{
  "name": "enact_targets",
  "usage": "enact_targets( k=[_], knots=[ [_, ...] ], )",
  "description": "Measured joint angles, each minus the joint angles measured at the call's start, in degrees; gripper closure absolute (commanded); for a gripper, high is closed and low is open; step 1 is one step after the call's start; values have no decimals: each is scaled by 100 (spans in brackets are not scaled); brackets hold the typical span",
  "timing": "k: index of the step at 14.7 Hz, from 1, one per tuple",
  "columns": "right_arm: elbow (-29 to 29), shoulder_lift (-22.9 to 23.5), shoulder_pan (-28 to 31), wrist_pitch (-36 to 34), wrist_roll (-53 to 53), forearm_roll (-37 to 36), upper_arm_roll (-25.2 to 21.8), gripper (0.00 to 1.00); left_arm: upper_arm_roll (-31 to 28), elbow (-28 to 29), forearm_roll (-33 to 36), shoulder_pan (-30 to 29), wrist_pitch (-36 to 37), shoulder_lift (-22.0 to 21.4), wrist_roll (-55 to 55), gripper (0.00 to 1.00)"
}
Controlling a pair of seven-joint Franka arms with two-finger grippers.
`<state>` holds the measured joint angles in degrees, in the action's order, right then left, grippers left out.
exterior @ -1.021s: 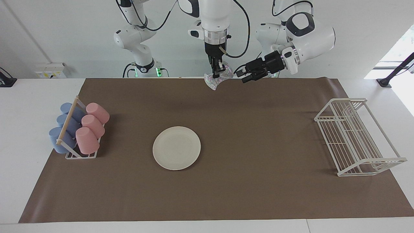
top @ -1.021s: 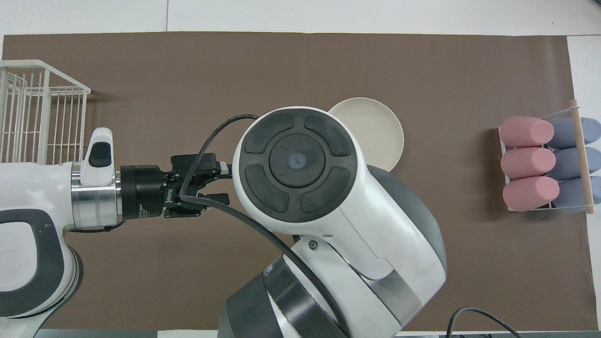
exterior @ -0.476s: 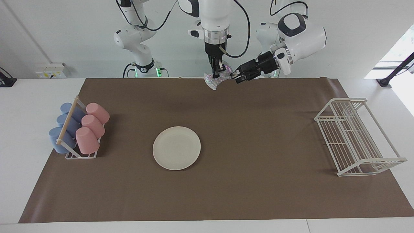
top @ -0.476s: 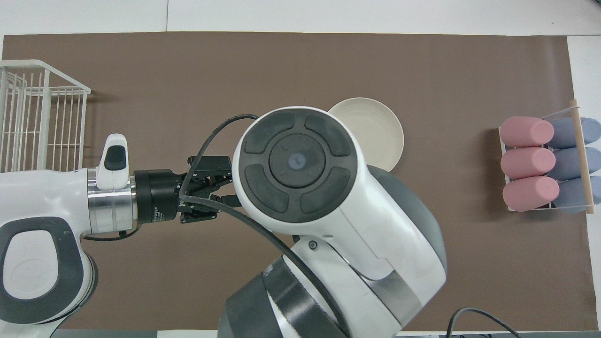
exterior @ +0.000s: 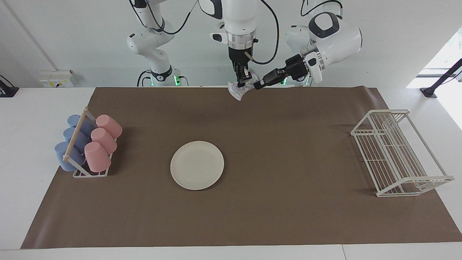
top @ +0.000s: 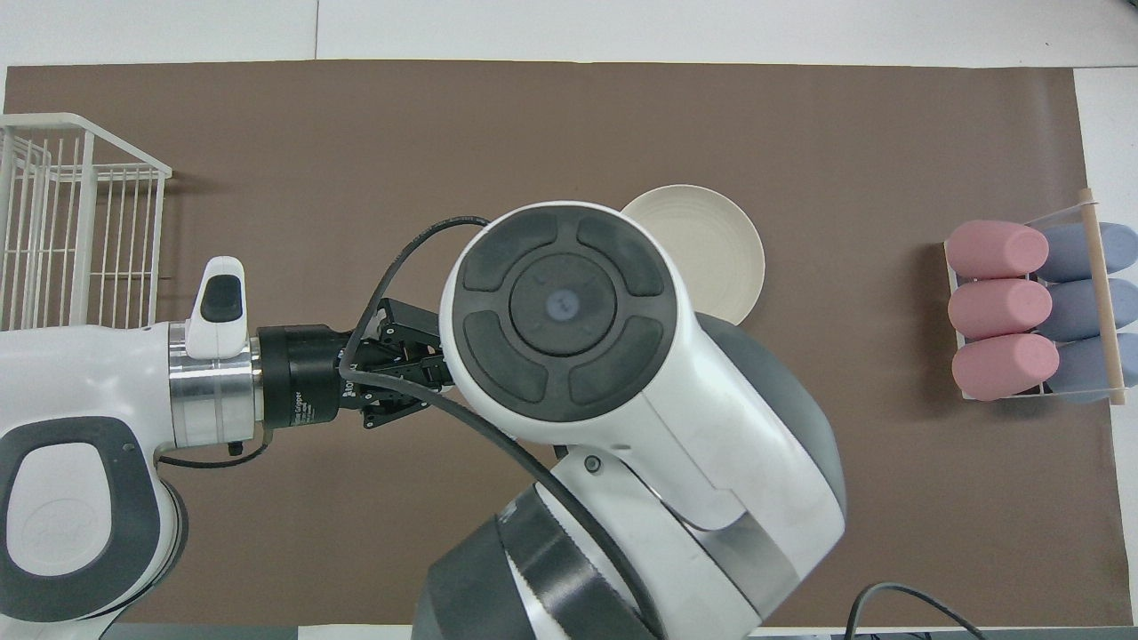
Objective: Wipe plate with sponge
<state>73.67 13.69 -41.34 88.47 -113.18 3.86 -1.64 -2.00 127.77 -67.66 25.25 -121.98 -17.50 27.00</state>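
Sponge (exterior: 242,87) hangs pinched in our right gripper (exterior: 243,77); our left gripper (exterior: 258,85) touches it, finger spread unclear; plate (exterior: 197,165) lies bare.

The right arm hung straight down from above, its wrist vertical, with the right gripper (exterior: 244,76) pointing down over the robots' edge of the table. Its fingers were closed on the sponge (exterior: 241,88), which hung below them. The left arm reached in sideways from its own end, forearm and wrist nearly level and sloping slightly downward. The left gripper (exterior: 257,85) had its tips at the sponge's edge. Its finger state could not be determined.
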Motion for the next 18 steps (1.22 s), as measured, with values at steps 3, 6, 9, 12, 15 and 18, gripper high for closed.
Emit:
enact_targets(
  k=[3, 6, 9, 12, 15, 18],
  knots=[
    [-19, -1, -5, 0, 0, 0, 5, 100, 7, 0, 0, 1, 0, -72, 144, 100],
    [-33, -2, -2, 0, 2, 0, 4, 84, 20, 0, 0, 1, 0, -95, 202, 100],
    [-33, -45, 4, -27, 350, 0, 1, 1, 25, 0, 0, 1, 0, -120, 236, 100],
    [19, -128, 61, -63, 842, 0, -22, 0, 25, -1, 0, 1, 0, -146, 299, 100],
    [60, -219, 230, -90, 1684, 0, -42, 0, 16, 0, 0, 0, 0, -148, 342, 100],
    [188, -414, 683, -215, 3067, 0, -52, 0, -16, 0, 0, -20, -13, -148, 367, 100]
  ],
)
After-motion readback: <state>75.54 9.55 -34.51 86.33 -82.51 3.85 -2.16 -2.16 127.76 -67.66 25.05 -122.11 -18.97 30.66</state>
